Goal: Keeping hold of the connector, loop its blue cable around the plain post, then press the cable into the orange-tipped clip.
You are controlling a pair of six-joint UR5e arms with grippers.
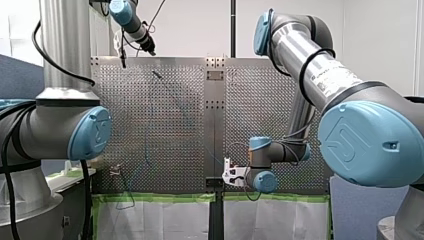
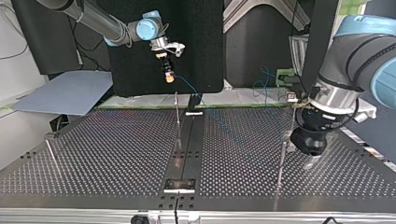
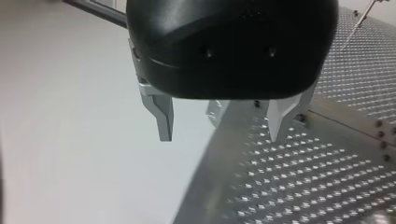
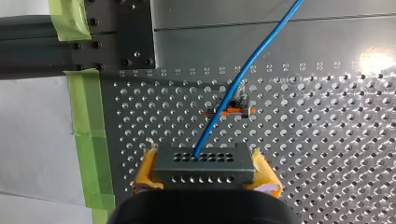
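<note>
My right gripper (image 4: 203,179) is shut, its yellow pads on a grey connector (image 4: 203,167). A blue cable (image 4: 247,65) runs out of the connector and passes over the orange-tipped clip (image 4: 229,112) on the perforated plate just ahead. In the top view the right gripper (image 2: 168,77) hangs above the table's far edge, over a thin upright rod (image 2: 177,114). My left gripper (image 3: 222,137) is black with metal fingers, open and with nothing between them. It hovers (image 2: 308,144) at the top view's right, beside a thin plain post (image 2: 282,161).
Another thin post (image 2: 50,151) stands at the top view's left. A centre rail (image 2: 189,140) with black brackets splits the perforated table (image 2: 116,154). Green tape (image 4: 86,126) lines the table edge under the right gripper. Loose blue cable (image 2: 265,79) lies beyond the far edge.
</note>
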